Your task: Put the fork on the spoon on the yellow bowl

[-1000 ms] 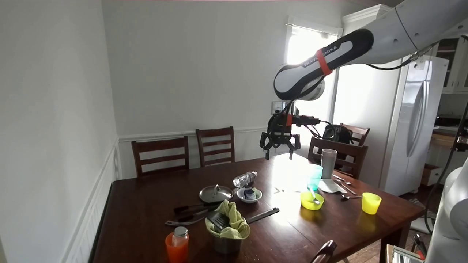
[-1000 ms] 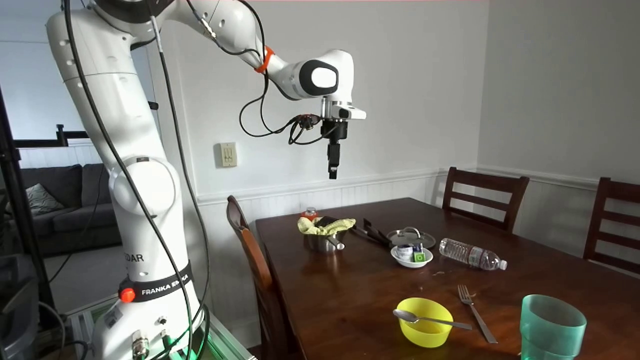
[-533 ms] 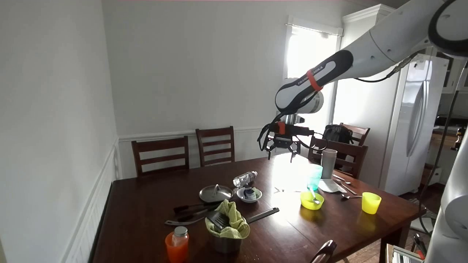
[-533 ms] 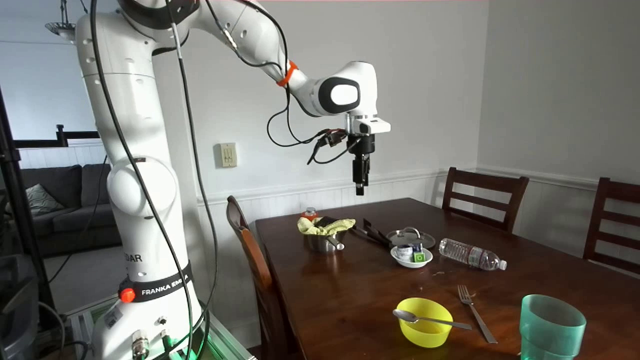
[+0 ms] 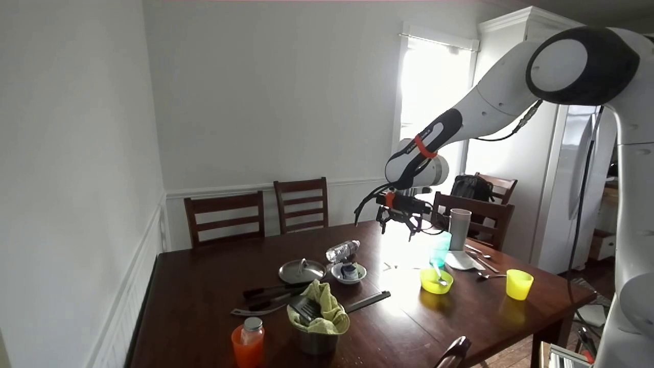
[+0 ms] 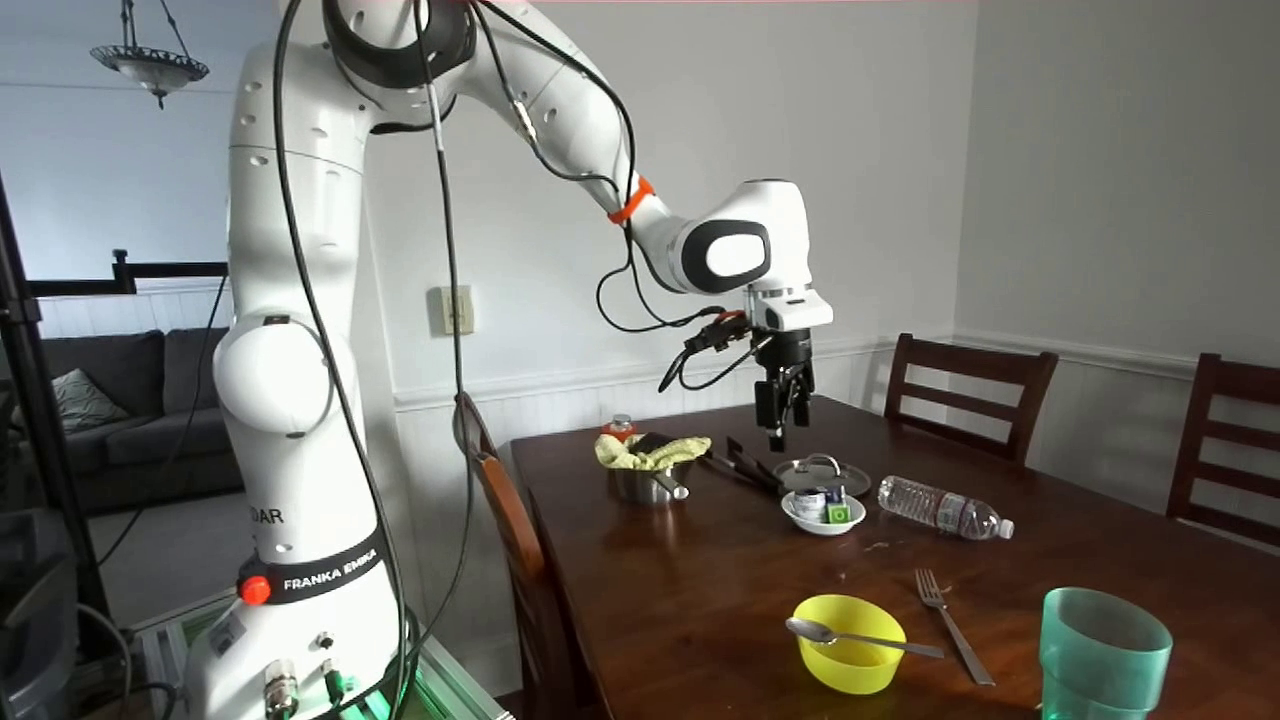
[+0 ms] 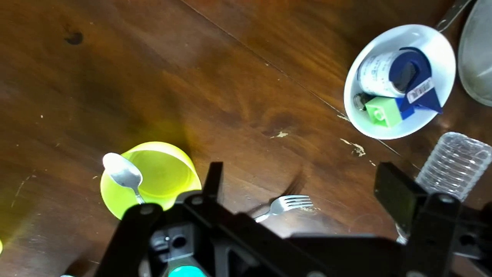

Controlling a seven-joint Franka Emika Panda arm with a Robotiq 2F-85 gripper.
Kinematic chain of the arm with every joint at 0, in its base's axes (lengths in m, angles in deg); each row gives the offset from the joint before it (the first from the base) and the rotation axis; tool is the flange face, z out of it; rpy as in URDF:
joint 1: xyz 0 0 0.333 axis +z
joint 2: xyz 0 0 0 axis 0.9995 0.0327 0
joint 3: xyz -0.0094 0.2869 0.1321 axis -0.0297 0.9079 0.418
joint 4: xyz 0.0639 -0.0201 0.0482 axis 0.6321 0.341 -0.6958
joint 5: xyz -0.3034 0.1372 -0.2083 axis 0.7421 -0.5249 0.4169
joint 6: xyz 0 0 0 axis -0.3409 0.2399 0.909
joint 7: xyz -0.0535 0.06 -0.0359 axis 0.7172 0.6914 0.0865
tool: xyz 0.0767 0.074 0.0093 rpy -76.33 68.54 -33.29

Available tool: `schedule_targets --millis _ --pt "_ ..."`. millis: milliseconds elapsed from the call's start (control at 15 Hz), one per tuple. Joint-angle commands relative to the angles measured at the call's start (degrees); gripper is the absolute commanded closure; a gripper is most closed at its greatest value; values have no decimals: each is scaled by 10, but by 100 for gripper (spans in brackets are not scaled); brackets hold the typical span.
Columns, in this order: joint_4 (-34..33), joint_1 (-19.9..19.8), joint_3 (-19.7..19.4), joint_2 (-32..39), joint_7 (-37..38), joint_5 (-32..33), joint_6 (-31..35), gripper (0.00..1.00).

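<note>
The tool point(image 7: 301, 179) hangs above the desk point(image 6: 690, 590), its fingers spread wide apart.
In an exterior view, the spoon point(image 6: 862, 640) rests across the rim of the yellow bowl point(image 6: 845, 677), the fork point(image 6: 955, 630) on the desk just right of it; farther off, a white bowl point(image 6: 820, 527) holds a white-and-blue tub point(image 6: 808, 506) and a green block point(image 6: 838, 514). A pot point(image 5: 316, 343) holds a green cloth point(image 5: 332, 312) and a spatula point(image 5: 306, 308); an orange cup point(image 5: 249, 353), a jar point(image 5: 251, 333). In both exterior views the tool is lower than before; fork, spoon and yellow bowl are unmoved.
</note>
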Motion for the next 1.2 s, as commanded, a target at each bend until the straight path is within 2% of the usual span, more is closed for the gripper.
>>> schedule_targets --millis 0,133,200,267,467,867,1133 --pt "-1 10 -9 0 -3 -3 -1 0" --pt "-1 12 -8 -5 -2 -3 -2 0" --pt "-17 11 -9 4 0 0 -55 0" --pt "-35 17 -25 37 82 27 -40 0" --pt "-71 4 -35 103 126 -13 -11 0" --pt "-161 -5 -63 217 248 -54 -12 0" --pt "-220 -32 -55 276 244 -79 -14 0"
